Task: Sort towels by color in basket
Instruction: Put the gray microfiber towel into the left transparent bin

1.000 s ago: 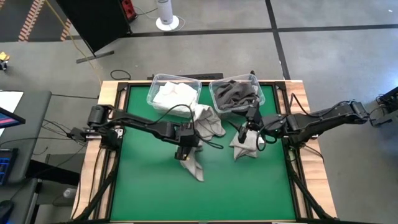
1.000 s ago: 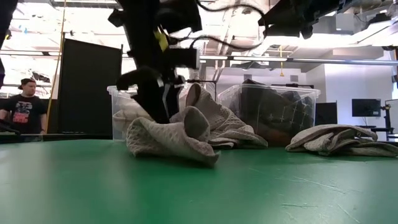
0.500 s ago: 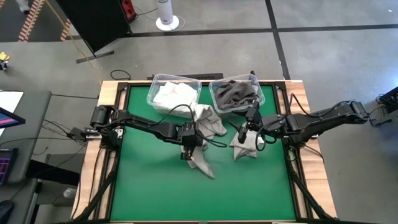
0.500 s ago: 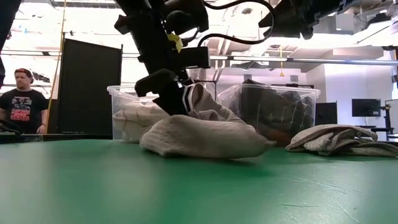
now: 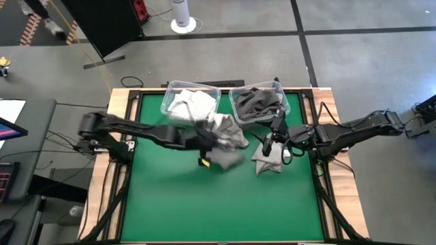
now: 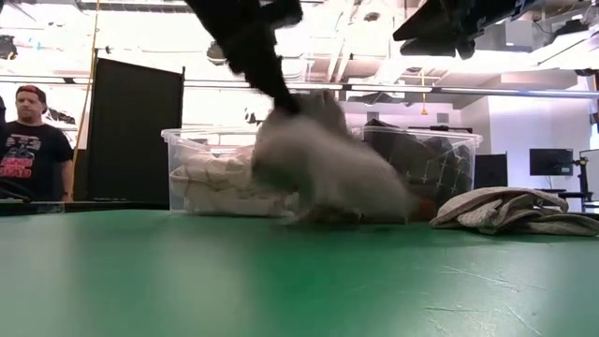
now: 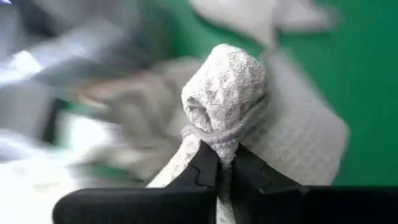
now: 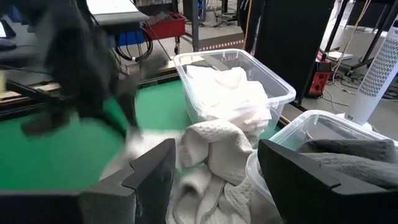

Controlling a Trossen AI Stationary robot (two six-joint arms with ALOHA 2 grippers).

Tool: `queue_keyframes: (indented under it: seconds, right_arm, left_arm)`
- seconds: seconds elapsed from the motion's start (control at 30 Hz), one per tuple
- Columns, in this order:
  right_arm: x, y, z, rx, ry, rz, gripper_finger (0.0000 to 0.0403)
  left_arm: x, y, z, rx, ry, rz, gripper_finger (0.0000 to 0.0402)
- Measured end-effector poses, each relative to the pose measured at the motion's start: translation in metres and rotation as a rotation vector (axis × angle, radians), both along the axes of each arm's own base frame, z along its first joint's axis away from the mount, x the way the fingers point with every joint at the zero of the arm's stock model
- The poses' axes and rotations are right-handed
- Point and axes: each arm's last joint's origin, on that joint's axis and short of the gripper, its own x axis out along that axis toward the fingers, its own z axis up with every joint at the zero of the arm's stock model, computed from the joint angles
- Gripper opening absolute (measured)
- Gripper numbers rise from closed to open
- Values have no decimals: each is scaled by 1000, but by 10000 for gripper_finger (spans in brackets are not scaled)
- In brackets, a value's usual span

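A blurred light towel (image 6: pixel 323 173) hangs (off the green table (image 6: pixel 281 281)) before two clear bins (image 6: pixel 201 168).

- White towels (image 5: pixel 191 104) lie crumpled in the far left bin.
- Dark grey towels (image 5: pixel 256 102) are heaped in the far right bin.
- One light grey towel (image 5: pixel 223 157) hangs bunched, pinched in shut jaws.
- Another (image 5: pixel 229 129) lies crumpled near the bins.
- A third (image 5: pixel 270 160) is rumpled on the right.

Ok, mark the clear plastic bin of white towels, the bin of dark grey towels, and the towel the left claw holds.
Clear plastic bin of white towels (image 5: pixel 165 102), high view, left rim.
Bin of dark grey towels (image 5: pixel 234 105), high view, left rim.
Light grey waffle towel (image 7: pixel 227 81), left wrist view, bunched top.
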Motion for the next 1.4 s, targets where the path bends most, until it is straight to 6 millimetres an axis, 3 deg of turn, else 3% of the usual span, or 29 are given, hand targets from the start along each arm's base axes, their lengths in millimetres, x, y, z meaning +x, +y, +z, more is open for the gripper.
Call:
queue_keyframes:
  seconds: [0.27,0.43,0.57,0.97,1.23,1.4]
  right_arm:
    - [1,3,1,3,-19,15,272]
    - [1,3,3,-7,-32,17,272]
    - [2,3,4,-13,-37,19,272]
    - [1,3,3,-16,-29,20,272]
    - [1,3,3,-9,-31,18,272]
    - [1,3,3,-7,-32,19,272]
  left_arm:
    - [-59,33,103,192,-421,253,8]
    - [-89,63,134,285,-535,398,8]
    - [-97,89,124,275,-430,440,8]
    - [-101,157,43,127,127,690,9]
    - [-83,169,31,166,134,637,15]
    - [-69,177,22,37,17,615,70]
